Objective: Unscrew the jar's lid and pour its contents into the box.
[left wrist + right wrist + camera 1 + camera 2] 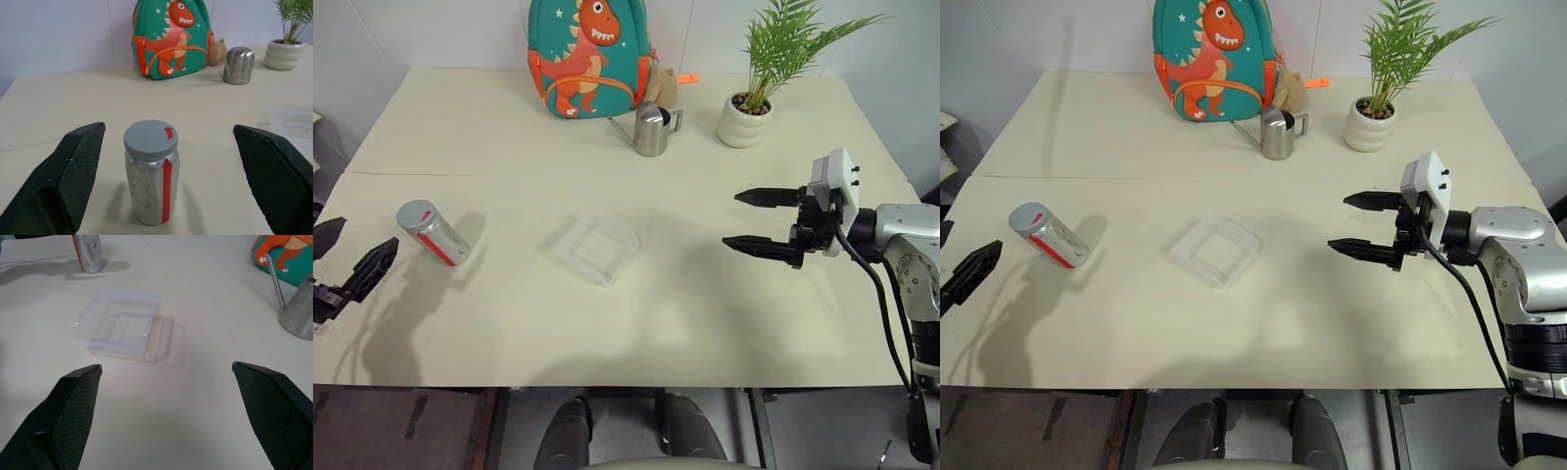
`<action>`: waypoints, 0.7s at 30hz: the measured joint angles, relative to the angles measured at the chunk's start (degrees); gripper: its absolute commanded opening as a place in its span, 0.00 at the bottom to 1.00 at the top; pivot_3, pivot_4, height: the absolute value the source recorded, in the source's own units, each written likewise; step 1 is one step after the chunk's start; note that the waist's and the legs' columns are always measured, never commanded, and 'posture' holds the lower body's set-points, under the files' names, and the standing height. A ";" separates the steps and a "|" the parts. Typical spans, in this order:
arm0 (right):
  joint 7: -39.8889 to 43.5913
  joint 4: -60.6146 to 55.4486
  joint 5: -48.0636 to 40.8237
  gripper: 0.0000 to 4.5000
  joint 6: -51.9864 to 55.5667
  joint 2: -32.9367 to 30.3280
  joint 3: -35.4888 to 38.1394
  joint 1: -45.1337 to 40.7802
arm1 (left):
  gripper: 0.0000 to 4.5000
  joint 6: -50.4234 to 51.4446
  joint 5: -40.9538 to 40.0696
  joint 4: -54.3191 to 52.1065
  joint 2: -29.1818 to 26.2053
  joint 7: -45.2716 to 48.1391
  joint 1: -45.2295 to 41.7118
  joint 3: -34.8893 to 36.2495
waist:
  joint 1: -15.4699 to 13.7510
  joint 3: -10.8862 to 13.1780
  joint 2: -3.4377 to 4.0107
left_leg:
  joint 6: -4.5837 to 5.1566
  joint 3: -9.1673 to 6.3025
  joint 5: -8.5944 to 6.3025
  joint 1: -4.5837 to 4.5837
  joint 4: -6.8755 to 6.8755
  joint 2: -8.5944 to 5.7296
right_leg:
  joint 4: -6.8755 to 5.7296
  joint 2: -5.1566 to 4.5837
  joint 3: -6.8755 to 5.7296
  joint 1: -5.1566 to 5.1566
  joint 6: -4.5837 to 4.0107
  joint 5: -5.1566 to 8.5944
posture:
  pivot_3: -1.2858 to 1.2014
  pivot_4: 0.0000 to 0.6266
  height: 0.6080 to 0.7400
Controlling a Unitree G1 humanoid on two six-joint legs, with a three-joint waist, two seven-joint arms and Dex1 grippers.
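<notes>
Left gripper (337, 257) low at table's left edge, roughly level, black textured fingers spread wide, holding nothing. Just ahead of it the jar (433, 233) stands upright on the cream table (724, 323): silvery-grey cylinder, red stripe, flat grey lid (150, 138) screwed on, small red mark on top. Box (595, 248) mid-table: shallow clear plastic, rounded corners. Right gripper (750, 221) held above the table's right side, pointing left toward box, jaws fully apart, empty.

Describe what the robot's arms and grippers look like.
The right arm is silver-grey with black cables running along it and a white box at the wrist. The right gripper and left gripper each have two black, pointed fingers; their inner pads are finely textured.
</notes>
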State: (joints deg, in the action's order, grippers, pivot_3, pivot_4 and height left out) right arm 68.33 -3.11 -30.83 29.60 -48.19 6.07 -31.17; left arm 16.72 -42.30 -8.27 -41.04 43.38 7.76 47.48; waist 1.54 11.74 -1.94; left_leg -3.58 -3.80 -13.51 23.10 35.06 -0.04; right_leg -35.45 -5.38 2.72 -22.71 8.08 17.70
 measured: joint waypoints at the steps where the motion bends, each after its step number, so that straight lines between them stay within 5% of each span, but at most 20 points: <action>1: 0.01 -0.14 0.00 1.00 0.29 -0.12 0.00 0.00 | 0.99 0.00 0.00 -0.04 0.00 -0.14 -0.13 -0.16 | 0.00 0.00 0.00 | 0.00 0.00 0.00 -0.01 0.00 0.00 | -0.01 0.00 0.00 0.00 0.00 0.00 | 0.52 0.24 1.00; 11: -0.94 -3.39 -0.54 1.00 1.69 0.80 -0.12 1.21 | 0.99 -0.94 1.09 -2.68 2.88 -3.29 -0.06 -1.19 | 0.02 0.00 0.00 | 0.00 0.00 0.00 -0.01 0.01 0.02 | -0.03 0.03 0.00 0.00 0.00 0.00 | 0.52 0.24 1.00; 21: 4.56 -0.16 -1.89 1.00 0.50 6.11 -5.50 -3.63 | 0.99 0.13 9.29 -15.98 15.77 -22.42 4.01 -6.56 | -0.48 -0.02 -0.03 | 0.00 0.00 0.00 -0.01 0.11 -0.05 | -0.04 0.01 0.03 0.06 0.09 -0.05 | 0.52 0.24 1.00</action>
State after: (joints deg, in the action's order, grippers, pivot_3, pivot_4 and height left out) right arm 72.89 -3.26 -32.72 30.11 -42.08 0.57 -34.80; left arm 16.85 -33.01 -24.25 -25.27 20.96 11.77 40.92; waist 1.06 11.72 -1.97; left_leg -3.59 -3.80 -13.51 23.09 35.17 -0.09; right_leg -35.49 -5.37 2.75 -22.65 8.18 17.65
